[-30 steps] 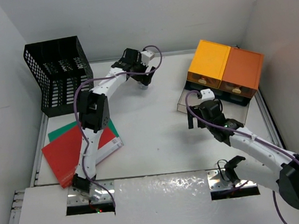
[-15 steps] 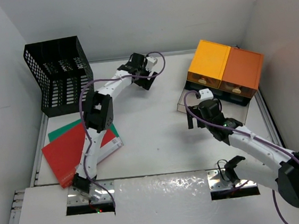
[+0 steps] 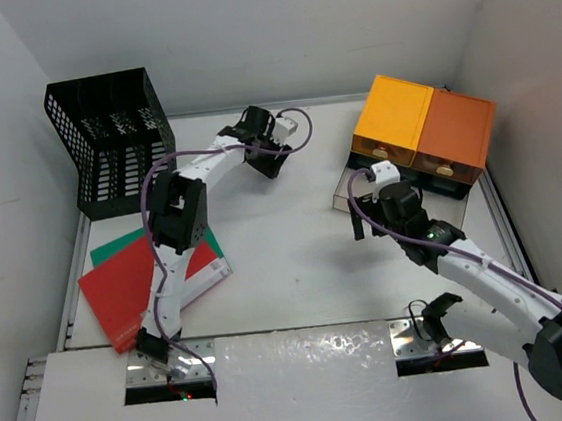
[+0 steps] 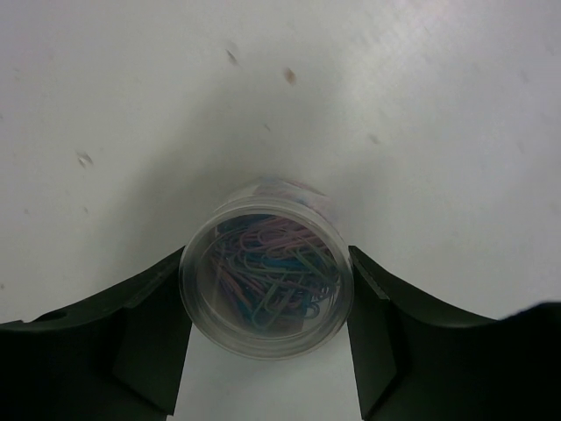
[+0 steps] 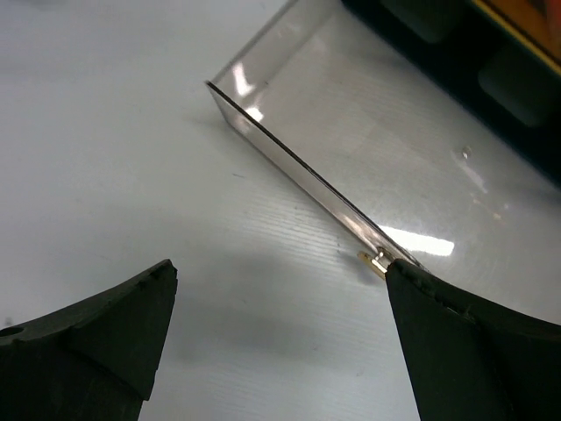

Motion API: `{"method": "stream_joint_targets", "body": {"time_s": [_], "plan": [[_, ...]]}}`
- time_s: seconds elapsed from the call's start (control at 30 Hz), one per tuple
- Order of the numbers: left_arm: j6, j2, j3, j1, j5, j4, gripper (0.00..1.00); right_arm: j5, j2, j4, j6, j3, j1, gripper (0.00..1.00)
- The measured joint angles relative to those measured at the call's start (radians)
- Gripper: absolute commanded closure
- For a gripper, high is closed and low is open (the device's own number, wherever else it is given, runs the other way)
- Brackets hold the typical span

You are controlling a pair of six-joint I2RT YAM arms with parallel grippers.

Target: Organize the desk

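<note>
Clear round paperclip tub (image 4: 266,267) sits clamped in the black left gripper (image 4: 267,303).

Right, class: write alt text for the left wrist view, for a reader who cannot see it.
A clear round tub of coloured paper clips is clamped between the two black fingers of the left end effector. Behind it is the white desk, with a few small dark specks.

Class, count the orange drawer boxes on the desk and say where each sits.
2, side by side at the far right of the desk: the lighter orange box on the left, the darker orange box right of it. None seems hidden.
</note>
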Motion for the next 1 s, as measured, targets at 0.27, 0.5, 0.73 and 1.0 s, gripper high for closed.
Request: {"method": "stream_joint_targets", "body": {"time_s": [0.27, 0.5, 0.73, 1.0], "plan": [[0.268, -0.475, -0.376, -0.010, 0.150, -0.130, 1.00, -0.191, -0.036, -0.017, -0.085, 0.118, 0.000, 0.01], [0.395, -0.813, -0.546, -0.079, 0.284, -0.262, 1.00, -0.521, 0.045, 0.089, -0.024, 0.175, -0.006, 0.01], [0.451, -0.886, -0.590, -0.126, 0.422, -0.423, 1.00, -0.869, 0.039, 0.303, -0.129, 0.125, -0.006, 0.06], [0.430, -0.962, -0.598, -0.236, 0.445, -0.436, 1.00, -1.051, 0.111, 0.436, -0.163, 0.100, 0.035, 0.09]]}}
